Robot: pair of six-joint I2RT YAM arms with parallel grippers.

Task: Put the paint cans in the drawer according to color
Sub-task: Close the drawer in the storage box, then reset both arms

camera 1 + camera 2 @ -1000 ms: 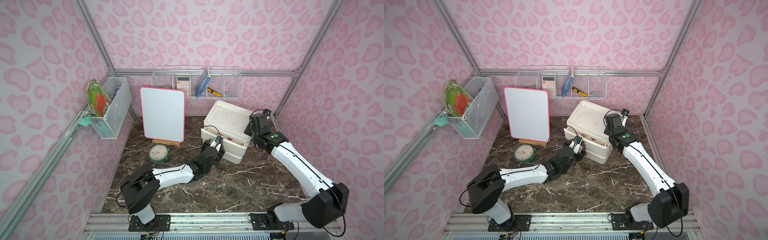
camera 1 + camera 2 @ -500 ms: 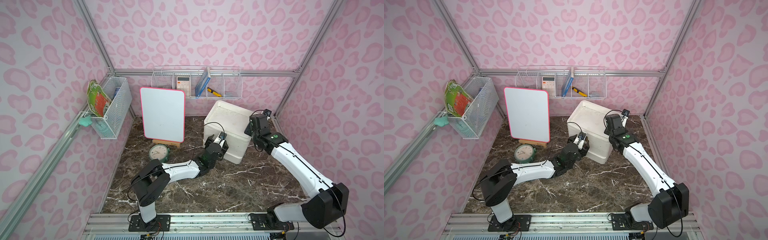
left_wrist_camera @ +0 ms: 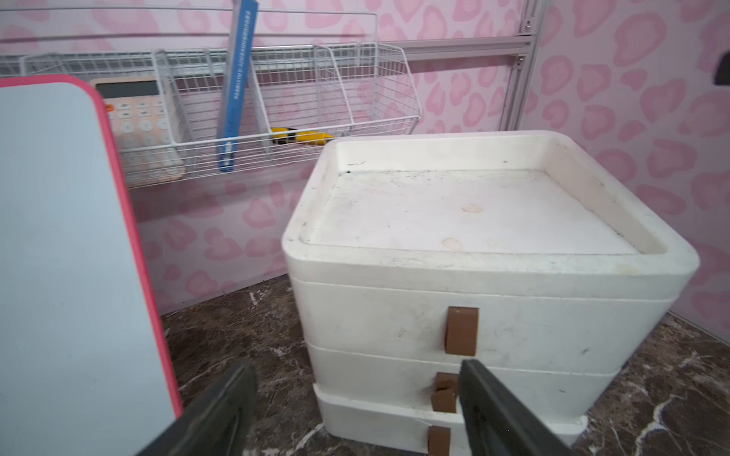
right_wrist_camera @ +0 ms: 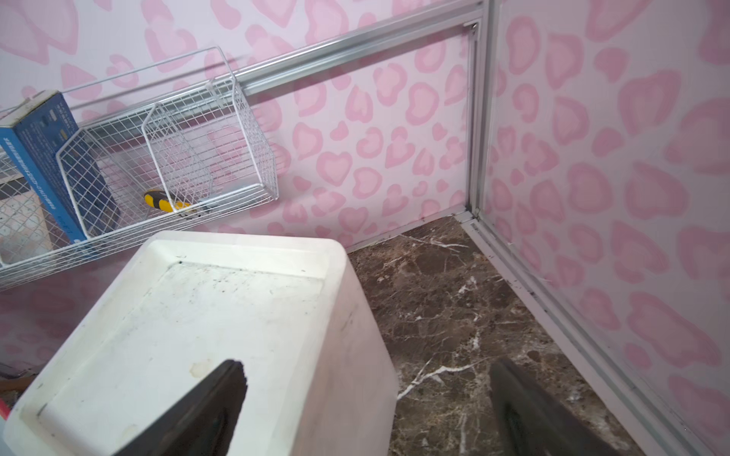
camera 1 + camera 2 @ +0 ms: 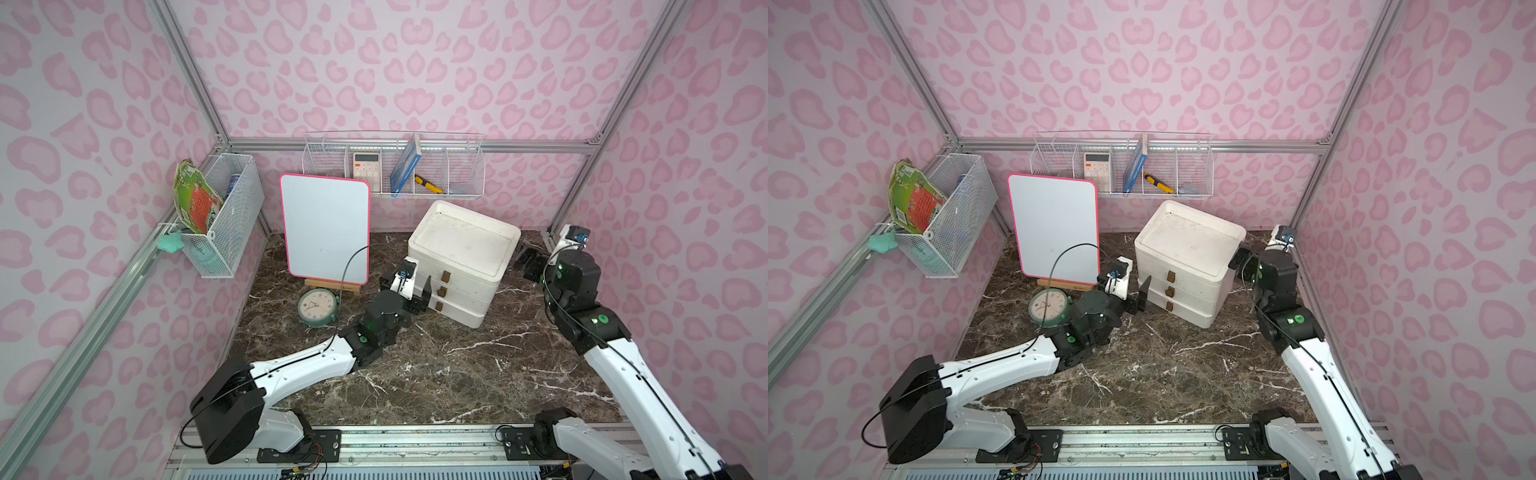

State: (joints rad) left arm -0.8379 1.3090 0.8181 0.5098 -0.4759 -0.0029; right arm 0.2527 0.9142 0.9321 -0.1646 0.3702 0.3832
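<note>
The drawer [image 5: 465,286] [image 5: 1187,282] is a white chest with three brown tab handles [image 3: 461,331], and all three drawers are pushed in. The bottom drawer's front [image 3: 375,418] sticks out slightly. No paint cans show in any view. My left gripper [image 5: 420,297] [image 5: 1138,297] [image 3: 357,369] is open and empty just in front of the chest's left front corner, one finger [image 3: 486,395] near the middle handle. My right gripper [image 5: 528,264] [image 5: 1245,266] [image 4: 367,371] is open and empty at the chest's right side, one finger [image 4: 221,391] over its top.
A pink-edged whiteboard [image 5: 325,232] on a wooden stand and a green clock [image 5: 318,307] stand left of the chest. A wire basket [image 5: 395,166] on the back wall holds a calculator, a blue box and a yellow cutter. Another basket [image 5: 224,212] hangs on the left wall.
The top drawer, pulled out a second ago, is now pushed in with my left gripper at its front. My right gripper has opened and drawn back from the chest.
</note>
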